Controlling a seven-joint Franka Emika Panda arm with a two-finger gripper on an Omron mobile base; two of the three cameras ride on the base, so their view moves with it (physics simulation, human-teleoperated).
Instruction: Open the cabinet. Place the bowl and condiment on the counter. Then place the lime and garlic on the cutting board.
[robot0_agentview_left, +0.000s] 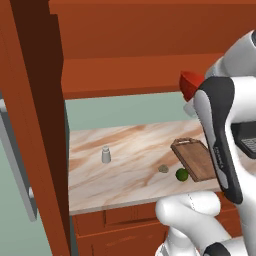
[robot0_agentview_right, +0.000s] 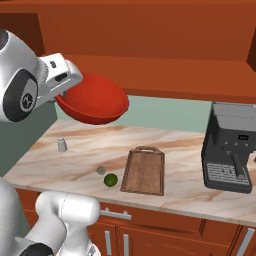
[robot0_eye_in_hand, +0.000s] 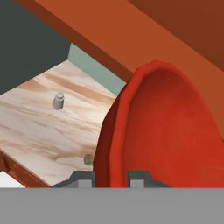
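Note:
My gripper (robot0_eye_in_hand: 111, 179) is shut on the rim of the red bowl (robot0_agentview_right: 95, 102), holding it in the air above the counter (robot0_agentview_right: 180, 150), just below the cabinet (robot0_agentview_right: 150, 35). In the left base view the bowl (robot0_agentview_left: 190, 85) peeks out from behind my arm. The condiment (robot0_agentview_right: 62, 144) stands upright on the counter to the left. The garlic (robot0_agentview_right: 101, 170) and the lime (robot0_agentview_right: 110, 180) lie side by side just left of the cutting board (robot0_agentview_right: 145, 170). The hand view shows the bowl (robot0_eye_in_hand: 166, 131) close up, with the condiment (robot0_eye_in_hand: 58, 100) and garlic (robot0_eye_in_hand: 88, 159) below.
The cabinet door (robot0_agentview_left: 30, 125) with its grey handle (robot0_agentview_left: 17, 165) stands open at the left. A dark coffee machine (robot0_agentview_right: 231, 147) sits on the counter to the right of the board. Lower drawer fronts (robot0_agentview_right: 150, 227) run below the counter edge.

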